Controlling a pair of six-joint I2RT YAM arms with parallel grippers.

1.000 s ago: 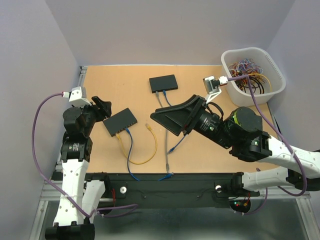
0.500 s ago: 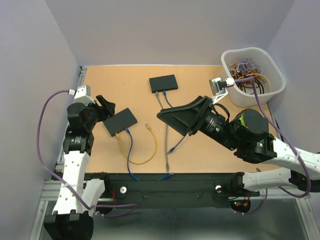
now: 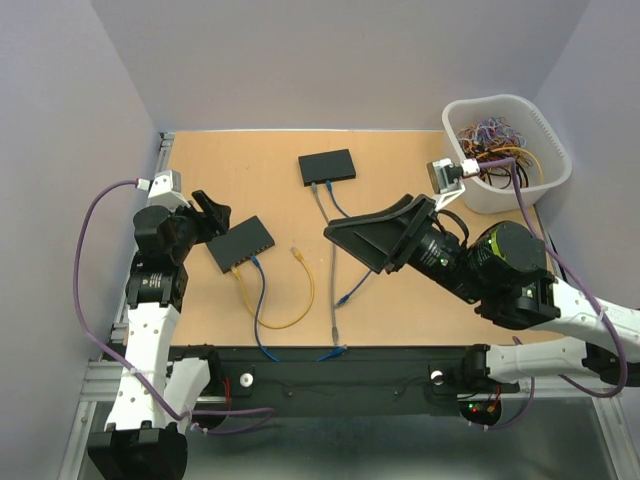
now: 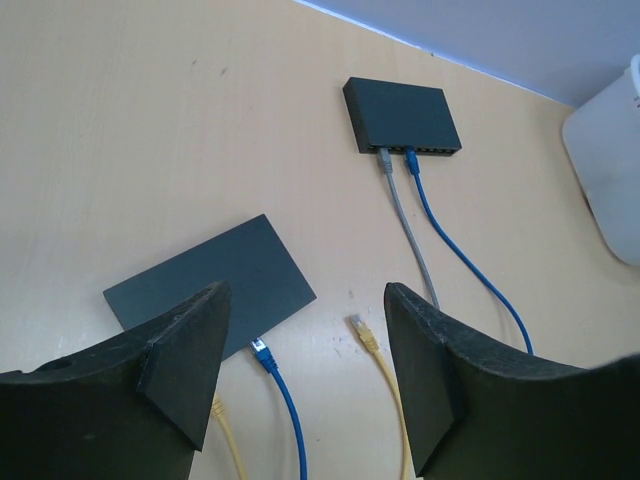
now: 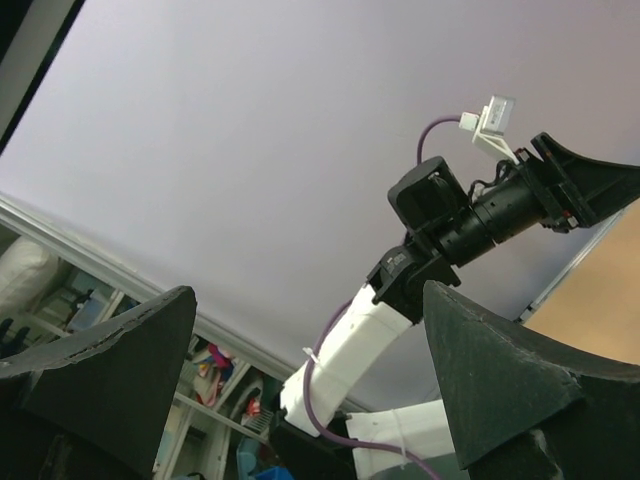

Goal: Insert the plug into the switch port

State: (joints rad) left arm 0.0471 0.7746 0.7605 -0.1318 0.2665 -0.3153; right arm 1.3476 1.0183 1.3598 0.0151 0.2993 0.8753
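A loose yellow plug (image 3: 297,254) lies on the table, to the right of the near black switch (image 3: 240,244). In the left wrist view the yellow plug (image 4: 358,328) lies between my open fingers, and the near switch (image 4: 210,285) is just left of it. A blue plug (image 4: 262,350) and the yellow cable's other end sit at that switch's front edge. My left gripper (image 3: 210,215) is open and empty above the switch's left end. My right gripper (image 3: 365,235) is open, empty and raised, pointing left; its wrist view shows the left arm (image 5: 470,215), the wall, shelves beyond it and a corner of the table.
A second black switch (image 3: 326,166) stands farther back with a grey cable (image 3: 332,270) and a blue cable (image 3: 350,285) plugged in and trailing forward. A white bin (image 3: 510,150) of tangled cables stands at the back right. The table's black front rail (image 3: 330,355) runs along the near edge.
My right arm has drawn back to the right, with its gripper still open. My left arm shifted slightly right a second ago and has since stayed still.
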